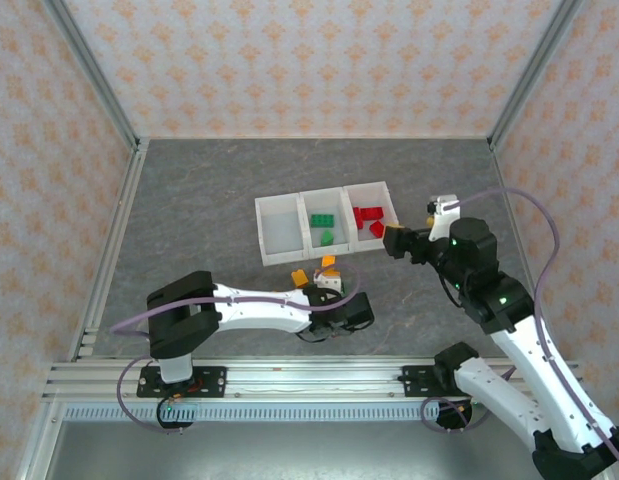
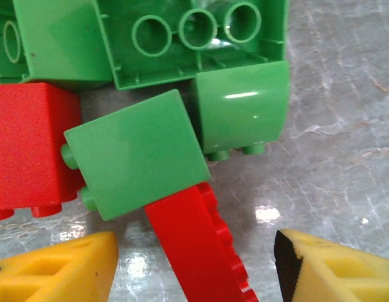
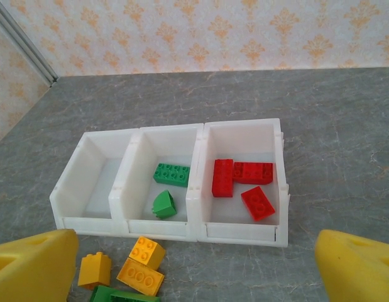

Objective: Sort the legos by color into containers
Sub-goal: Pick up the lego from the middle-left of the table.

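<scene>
Left gripper straddling red lego on table, fingers spread, not touching. Right gripper hovering near containers, fingers wide apart. Green bricks lying in middle bin, red bricks in right bin.

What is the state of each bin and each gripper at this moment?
Left bin: empty.
Middle bin: holds two green bricks.
Right bin: holds three red bricks.
Left gripper: open, a red brick between its fingers.
Right gripper: open, empty.
</scene>
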{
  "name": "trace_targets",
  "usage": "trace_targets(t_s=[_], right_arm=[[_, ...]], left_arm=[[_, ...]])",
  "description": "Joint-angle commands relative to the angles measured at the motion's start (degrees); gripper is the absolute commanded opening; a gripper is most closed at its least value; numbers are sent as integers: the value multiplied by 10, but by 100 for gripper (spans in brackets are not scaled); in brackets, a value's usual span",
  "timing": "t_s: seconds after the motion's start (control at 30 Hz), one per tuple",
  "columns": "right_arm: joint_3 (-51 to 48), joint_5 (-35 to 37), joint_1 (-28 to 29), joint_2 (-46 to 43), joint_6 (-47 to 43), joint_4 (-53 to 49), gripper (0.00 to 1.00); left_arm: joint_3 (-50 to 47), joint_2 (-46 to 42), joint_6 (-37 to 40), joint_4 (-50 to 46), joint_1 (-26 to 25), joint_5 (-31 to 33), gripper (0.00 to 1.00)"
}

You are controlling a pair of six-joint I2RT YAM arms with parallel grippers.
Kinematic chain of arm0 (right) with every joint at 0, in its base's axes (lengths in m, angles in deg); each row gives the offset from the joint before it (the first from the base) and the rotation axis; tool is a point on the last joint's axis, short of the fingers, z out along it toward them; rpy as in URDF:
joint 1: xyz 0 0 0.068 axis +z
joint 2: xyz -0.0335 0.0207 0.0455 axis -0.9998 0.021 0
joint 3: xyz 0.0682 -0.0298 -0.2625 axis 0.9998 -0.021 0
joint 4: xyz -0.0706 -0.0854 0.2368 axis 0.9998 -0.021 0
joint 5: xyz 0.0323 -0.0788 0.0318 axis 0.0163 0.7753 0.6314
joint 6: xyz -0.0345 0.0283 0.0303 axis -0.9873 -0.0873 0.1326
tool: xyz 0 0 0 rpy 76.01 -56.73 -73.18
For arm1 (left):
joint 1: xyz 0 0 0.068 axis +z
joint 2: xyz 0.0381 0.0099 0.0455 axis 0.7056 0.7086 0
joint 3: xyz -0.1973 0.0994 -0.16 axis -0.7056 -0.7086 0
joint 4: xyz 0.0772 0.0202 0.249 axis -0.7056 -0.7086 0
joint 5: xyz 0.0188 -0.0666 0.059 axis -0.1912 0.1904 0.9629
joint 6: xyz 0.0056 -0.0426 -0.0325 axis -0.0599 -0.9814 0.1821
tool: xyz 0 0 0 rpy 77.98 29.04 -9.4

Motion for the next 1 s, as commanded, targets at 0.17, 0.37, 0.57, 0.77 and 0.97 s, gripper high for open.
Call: trace_targets(t_s=[0.17, 0.37, 0.57, 0.77, 0.97], right_arm=[[-33, -8, -2, -23, 18, 27, 94], [-74, -13, -2, -33, 38, 57, 98], [-125, -26, -2, -40, 63, 85, 100], [-137, -6, -2, -78, 55, 94, 100], [-157, 57, -2, -143, 54, 115, 100]], left_arm=[[-22, 24, -6, 41, 5, -16, 52], [-31, 24, 4, 64, 10, -22, 46], [-31, 27, 16, 85, 10, -26, 36], [-20, 5, 42, 98, 8, -3, 18], [38, -28, 90, 84, 12, 87, 15]])
